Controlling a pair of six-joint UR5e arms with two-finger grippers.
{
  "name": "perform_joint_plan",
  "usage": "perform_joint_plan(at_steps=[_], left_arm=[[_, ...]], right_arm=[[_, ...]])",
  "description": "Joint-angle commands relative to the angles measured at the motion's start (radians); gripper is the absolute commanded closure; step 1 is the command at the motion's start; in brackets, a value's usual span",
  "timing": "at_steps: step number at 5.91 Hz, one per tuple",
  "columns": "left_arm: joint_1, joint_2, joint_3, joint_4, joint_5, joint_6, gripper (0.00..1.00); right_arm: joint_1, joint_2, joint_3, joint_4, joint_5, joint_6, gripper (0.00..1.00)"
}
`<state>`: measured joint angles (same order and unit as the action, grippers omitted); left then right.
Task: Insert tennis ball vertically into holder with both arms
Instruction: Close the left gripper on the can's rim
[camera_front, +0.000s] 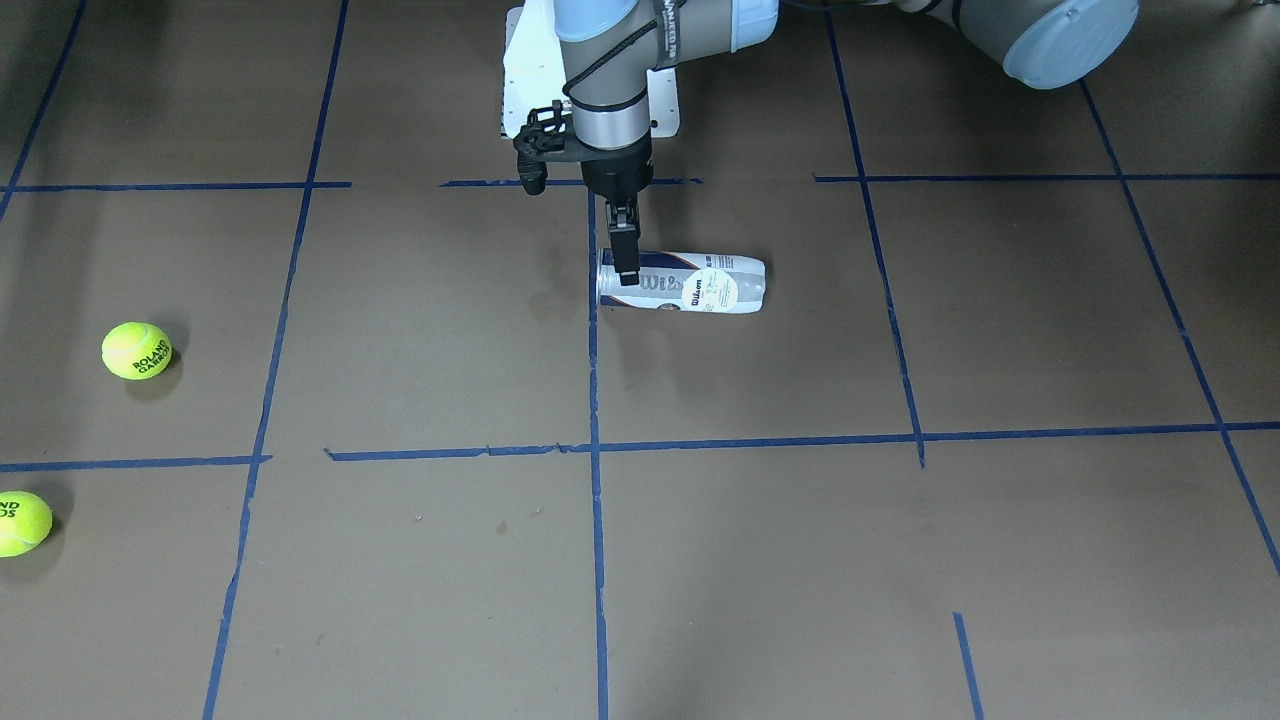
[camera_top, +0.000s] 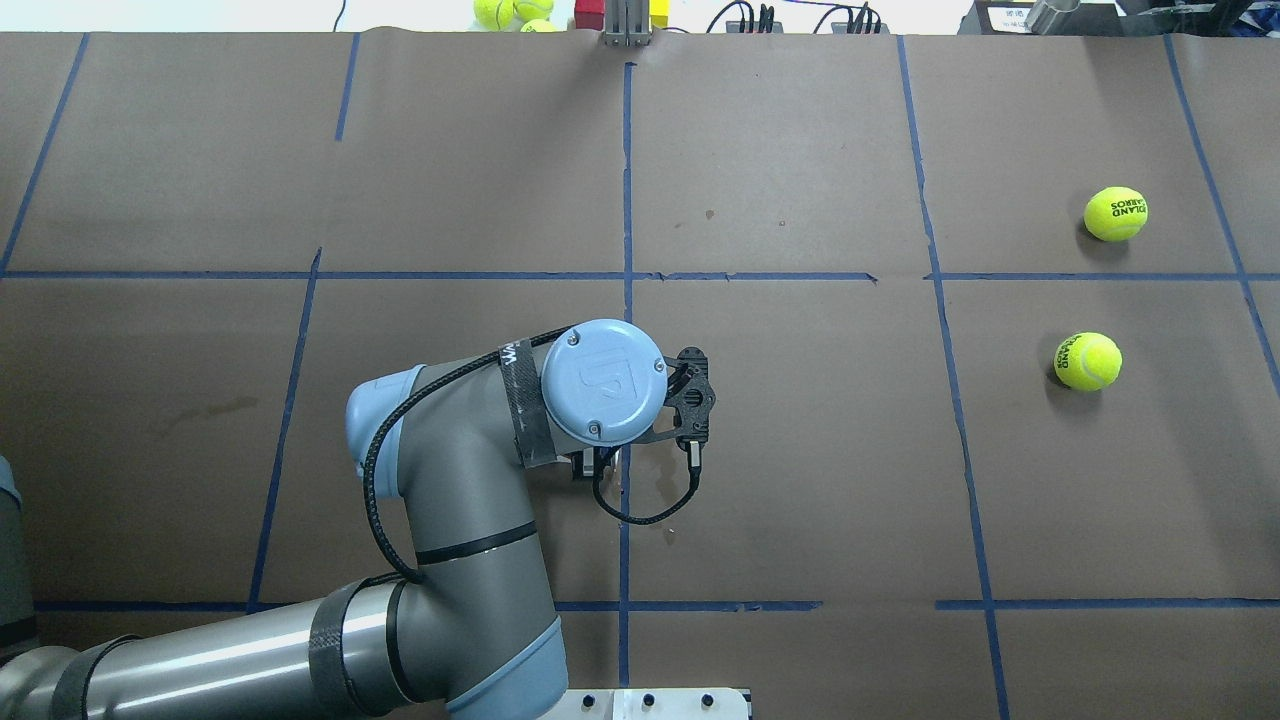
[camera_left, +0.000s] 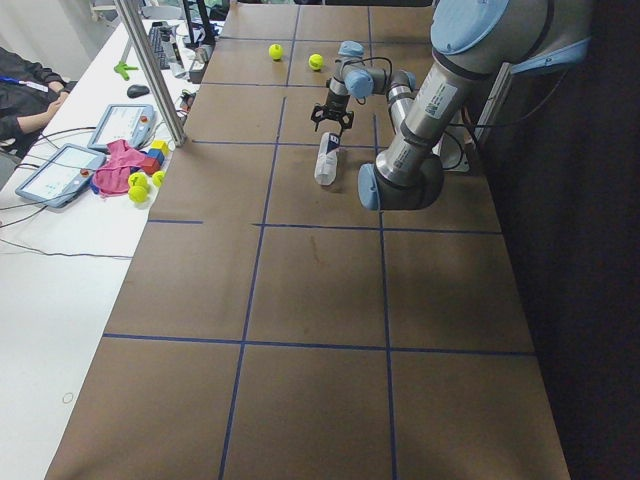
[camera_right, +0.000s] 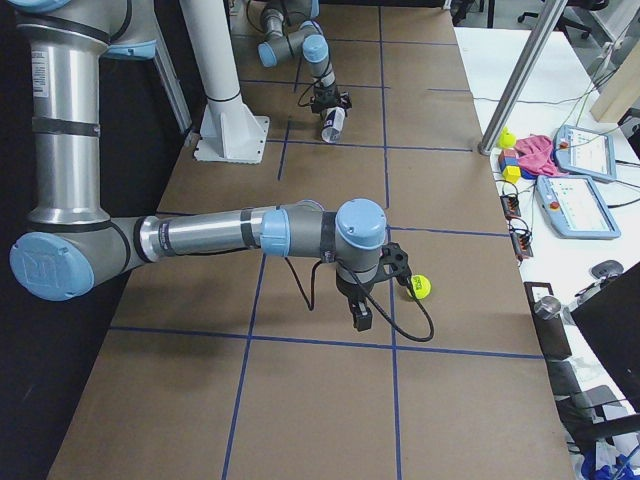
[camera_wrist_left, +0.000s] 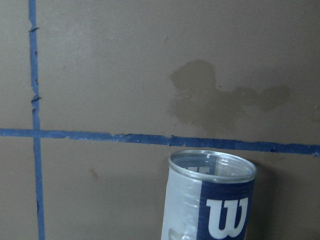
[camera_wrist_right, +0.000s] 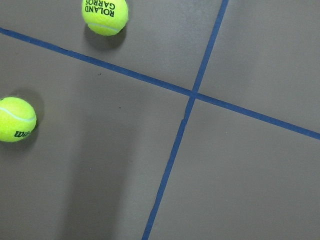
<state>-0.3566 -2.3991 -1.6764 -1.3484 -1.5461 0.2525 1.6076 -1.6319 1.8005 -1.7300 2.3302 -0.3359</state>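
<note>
Clear Wilson holder (camera_front: 700, 286); Roland Garros ball (camera_front: 137, 350).

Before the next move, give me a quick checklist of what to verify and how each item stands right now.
1. Holder upright: not ok, it lies on its side.
2. Holder mouth uncovered: ok, open rim shows in the left wrist view.
3. Left gripper over holder: ok, at the open end.
4. Left gripper closed on holder: not yet, it is open.
5. Balls free: ok, near tennis ball and far tennis ball lie loose.
6. Right gripper open: ok.
</note>
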Motion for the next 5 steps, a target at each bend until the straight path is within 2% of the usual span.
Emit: perform_joint_plan(at_steps=[1,3,5], left_arm=[[0.022,0.003,0.015,-0.002,0.026,-0.008,0.0],[0.024,0.0,0.053,-0.017,0.027,-0.029,0.0],[0.024,0.003,0.119,-0.093,0.027,-0.03,0.0]], right_arm=[[0.0,0.0,-0.003,0.0,0.0,0.0,0.0],[0.0,0.0,-0.004,0.0,0.0,0.0,0.0],[-0.001,0.0,-0.004,0.001,0.0,0.0,0.0]])
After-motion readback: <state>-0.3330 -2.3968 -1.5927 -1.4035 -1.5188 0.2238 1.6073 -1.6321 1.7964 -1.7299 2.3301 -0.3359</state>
